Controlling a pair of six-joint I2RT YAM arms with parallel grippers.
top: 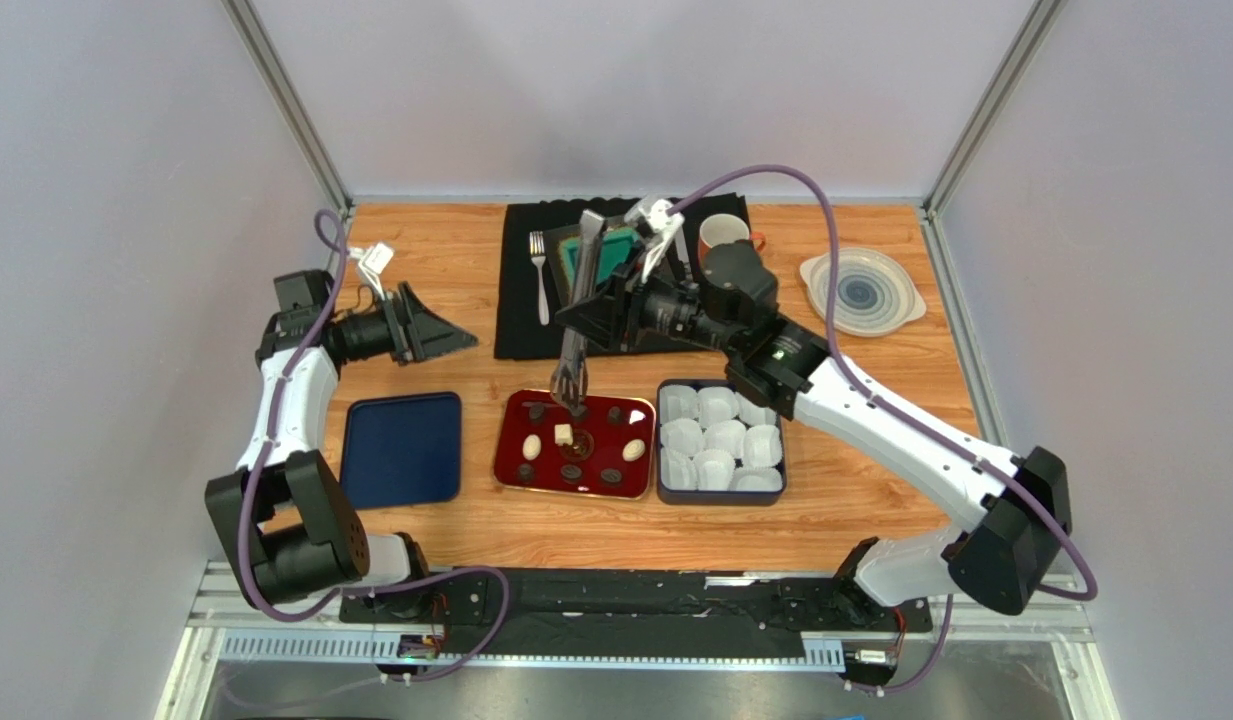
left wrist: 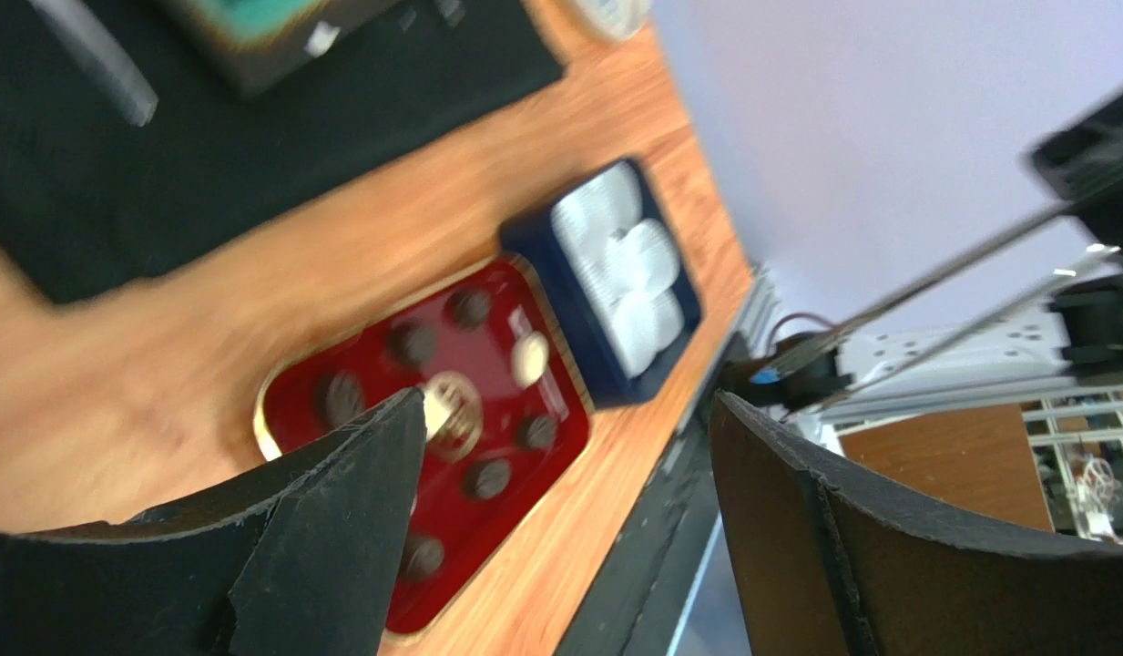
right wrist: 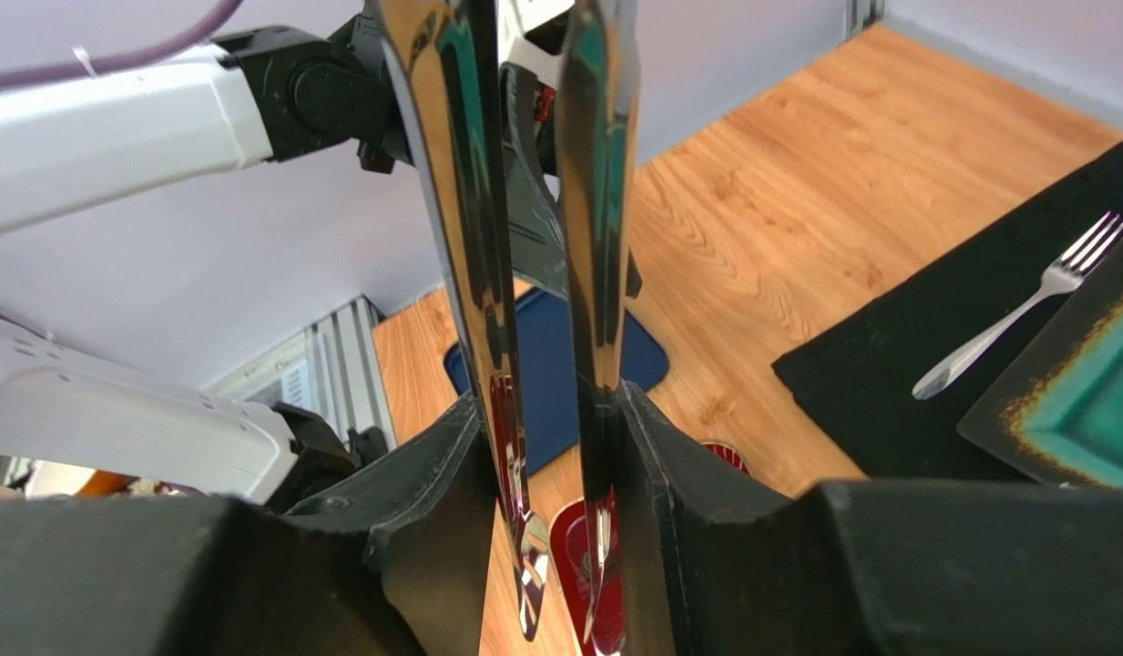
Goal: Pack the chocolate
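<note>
The chocolate (top: 573,473) lies in a red tray (top: 514,465): dark rounds, white ovals (top: 634,449) and a pale cube. In the left wrist view the tray (left wrist: 375,472) shows blurred, with dark pieces (left wrist: 487,479). My right gripper (top: 600,308) is shut on metal tongs (top: 577,353). Their tips hang over the middle of the tray's far edge. In the right wrist view the tong arms (right wrist: 460,205) stand apart between my fingers (right wrist: 437,506), and nothing shows between the tips. My left gripper (top: 427,327) hovers at the table's left, open and empty (left wrist: 567,451).
A dark blue box (top: 664,488) of white paper cups (top: 720,443) stands right of the tray. Its blue lid (top: 403,447) lies to the left. At the back are a black mat (top: 520,323) with a fork (top: 541,270), a teal plate (top: 615,248), a red cup (top: 723,236) and a ribbed dish (top: 863,290).
</note>
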